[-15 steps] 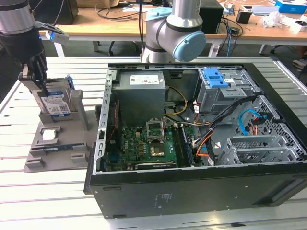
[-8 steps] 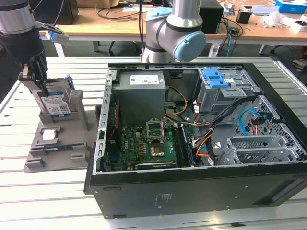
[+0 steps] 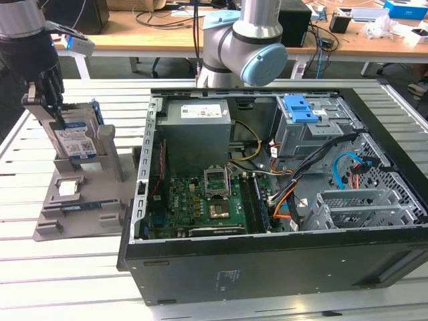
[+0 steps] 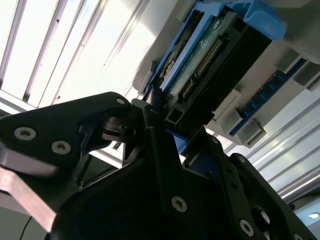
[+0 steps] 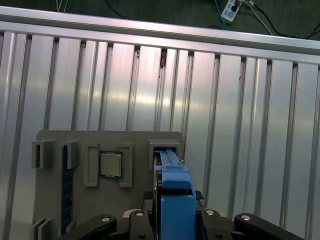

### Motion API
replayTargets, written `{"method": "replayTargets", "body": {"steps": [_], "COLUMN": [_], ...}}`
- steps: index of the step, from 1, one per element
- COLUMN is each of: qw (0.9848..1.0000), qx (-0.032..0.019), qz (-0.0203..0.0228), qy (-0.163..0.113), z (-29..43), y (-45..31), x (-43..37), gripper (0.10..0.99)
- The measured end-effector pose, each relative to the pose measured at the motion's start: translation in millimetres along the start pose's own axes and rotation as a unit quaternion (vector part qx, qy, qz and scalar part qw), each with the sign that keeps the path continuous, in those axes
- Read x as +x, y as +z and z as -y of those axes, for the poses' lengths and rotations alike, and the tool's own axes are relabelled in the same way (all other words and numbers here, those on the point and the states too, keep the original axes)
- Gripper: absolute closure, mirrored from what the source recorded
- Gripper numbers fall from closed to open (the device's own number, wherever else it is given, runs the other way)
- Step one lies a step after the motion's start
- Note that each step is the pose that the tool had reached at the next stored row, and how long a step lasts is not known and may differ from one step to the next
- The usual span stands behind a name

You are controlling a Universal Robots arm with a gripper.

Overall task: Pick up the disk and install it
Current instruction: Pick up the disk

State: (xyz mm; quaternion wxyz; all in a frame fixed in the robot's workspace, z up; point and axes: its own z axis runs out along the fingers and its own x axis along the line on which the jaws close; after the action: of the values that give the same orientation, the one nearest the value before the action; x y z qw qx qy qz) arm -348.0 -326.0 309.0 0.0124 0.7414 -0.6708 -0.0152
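Black linkage of the tool point(image 4: 175, 125) sits closest to the lens in the second wrist view, its two fingers drawn narrow and pressed against opposite faces of the disk point(image 4: 210, 55), whose connector edge and bright blue carrier reach away from them. In the first wrist view the same blue carrier edge of the disk point(image 5: 175, 185) runs straight out from between the tool's knuckles, standing on edge in a slot of the grey fixture point(image 5: 100, 145). A small square silver chip point(image 5: 110, 164) lies flat in a pocket of that fixture just beside the disk, and a blue memory stick point(image 5: 65, 190) lies in a groove farther off. In the upper left of the exterior frame the tool point(image 3: 48, 107) comes down from above onto the top of the disk point(image 3: 75, 142), which stands upright in the fixture point(image 3: 80, 207) with its blue-and-white label facing the camera; the fingers grip its upper part while its lower edge sits in the slot. The fixture rests on the slatted metal counter point(image 3: 67, 281), well apart from the blue-topped drive cage point(image 3: 301, 114) in the upper right of the open computer case point(image 3: 267, 267), which fills the middle and right of that frame. The arm's grey and pale blue joint point(image 3: 244, 47) rises behind the case at top centre.
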Motion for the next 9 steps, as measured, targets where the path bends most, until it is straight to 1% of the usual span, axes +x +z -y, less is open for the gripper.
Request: {"method": "replayTargets", "body": {"steps": [5,9], "qw": [1.0000,1.0000], "qx": [0.0000,0.0000], "qz": [0.0000,0.0000], "qy": [0.000,0.000], "z": [-0.6,-1.1], "y": [-17.0,-29.0], "x": [-0.4,-0.5], "gripper": [0.718,0.718]}}
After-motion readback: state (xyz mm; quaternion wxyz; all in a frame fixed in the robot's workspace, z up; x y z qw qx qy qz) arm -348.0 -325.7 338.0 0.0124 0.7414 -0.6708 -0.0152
